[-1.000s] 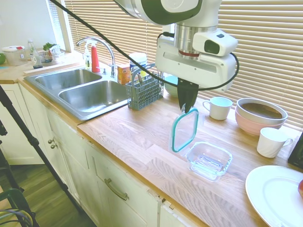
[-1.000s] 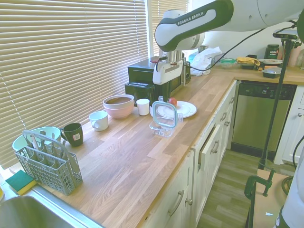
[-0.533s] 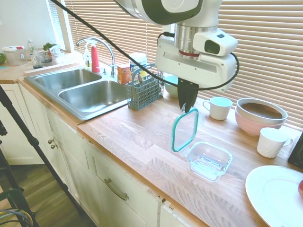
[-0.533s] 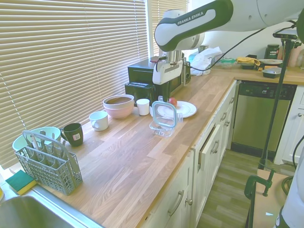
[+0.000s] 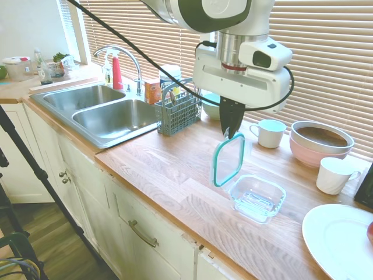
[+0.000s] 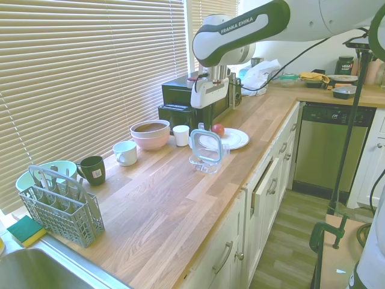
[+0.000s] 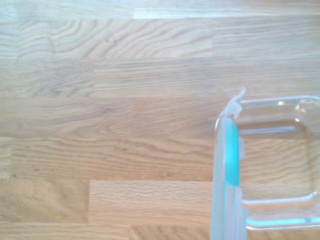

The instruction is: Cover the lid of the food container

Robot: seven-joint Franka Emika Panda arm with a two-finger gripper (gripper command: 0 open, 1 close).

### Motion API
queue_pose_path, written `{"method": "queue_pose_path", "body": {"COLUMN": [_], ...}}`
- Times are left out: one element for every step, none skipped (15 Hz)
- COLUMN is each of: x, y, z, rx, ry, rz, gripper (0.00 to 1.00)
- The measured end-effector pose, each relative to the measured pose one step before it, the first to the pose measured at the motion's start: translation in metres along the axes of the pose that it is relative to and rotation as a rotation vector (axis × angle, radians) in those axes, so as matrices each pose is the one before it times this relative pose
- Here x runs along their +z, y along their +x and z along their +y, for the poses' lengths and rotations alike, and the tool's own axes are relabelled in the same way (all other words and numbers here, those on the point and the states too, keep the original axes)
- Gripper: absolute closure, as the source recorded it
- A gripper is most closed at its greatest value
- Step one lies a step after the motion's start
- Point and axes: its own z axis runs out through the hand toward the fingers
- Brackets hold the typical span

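Teal-rimmed lid [image 5: 228, 161]: one of these, hanging on edge, pretty much upright, pinched at its top edge by the gripper [image 5: 231, 133]. Its lower edge sits just beside the near-left side of the glass dish; can't really tell if it's touching the dish or the wood.
Jaws: closed tight on the lid's top edge, fingers pointing straight down.
Food container [image 5: 257, 198]: one clear rounded-square glass dish, sitting open on the wooden counter [image 5: 169, 169], right next to the lid.
Wrist view: lid [image 7: 224, 175] shows edge-on as a teal strip, with the container [image 7: 280, 160] directly beside it. Bit soft, so I wouldn't swear to contact here either.
Other angle: lid [image 6: 206, 147] stands up in front of the container [image 6: 204, 163], gripper [image 6: 201, 125] above it.
Cups: three, I count two white ones [image 5: 268, 133] [image 5: 333, 175] plus one dark mug [image 6: 93, 170].
Bowls: one pink bowl [image 5: 319, 142] by the blinds, one teal bowl [image 6: 27, 177] behind the cutlery basket.
Plates: one white plate [image 6: 231, 138] with a red fruit [image 6: 218, 129] on it.
Cutlery basket [image 5: 178, 112]: one, grey, next to the double sink [image 5: 99, 111].
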Motion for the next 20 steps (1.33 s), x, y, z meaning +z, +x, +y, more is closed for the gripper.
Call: {"method": "queue_pose_path", "body": {"x": [-0.00076, -0.00037, -0.00021, 0.00026, 0.00113, 0.00241, 0.00322, 0.00197, 0.00203, 0.00168, 0.00109, 0.00104, 0.00086, 0.0013, 0.00181, 0.00138, 0.00087, 0.00033, 0.00044, 0.00015], "y": [-0.00095, -0.00113, -0.00099, -0.00056, 0.00007, 0.00071, 0.00164, 0.00253, 0.00304, 0.00295, 0.00255, 0.00181, 0.0018, 0.00172, 0.00161, 0.00188, 0.00187, 0.00163, 0.00174, 0.00146], "z": [-0.00281, -0.0029, -0.00248, -0.00175, -0.00085, -0.00067, -0.00086, -0.00129, -0.00119, -0.00095, -0.00089, -0.00012, 0.00044, 0.00164, 0.00229, 0.00302, 0.00329, 0.00305, 0.00316, 0.00277], "rx": [-0.00429, -0.00401, -0.00324, -0.00229, -0.00085, 0.00007, 0.00035, 0.00019, 0.00076, 0.001, 0.00076, 0.00155, 0.00285, 0.00474, 0.00575, 0.00688, 0.00672, 0.00561, 0.00445, 0.00475], "ry": [0.00093, 0.00065, 0.00045, -0.00007, -0.00108, -0.00252, -0.00348, -0.00252, -0.00268, -0.00228, -0.00168, -0.00108, -0.00015, 0.00006, -0.00048, 0.00099, 0.00218, 0.00246, 0.00137, 0.00141], "rz": [0.00135, 0.00058, 0.00018, -0.00041, -0.00157, -0.00325, -0.00371, -0.00089, -0.00063, -0.00014, 0.00051, -0.00033, -0.00054, -0.002, -0.00305, -0.00286, -0.00242, -0.00156, -0.00101, -0.00073], "gripper": [1.0, 1.0, 1.0, 1.0, 1.0, 1.0, 1.0, 1.0, 1.0, 1.0, 1.0, 1.0, 1.0, 1.0, 1.0, 1.0, 1.0, 1.0, 1.0, 1.0]}}
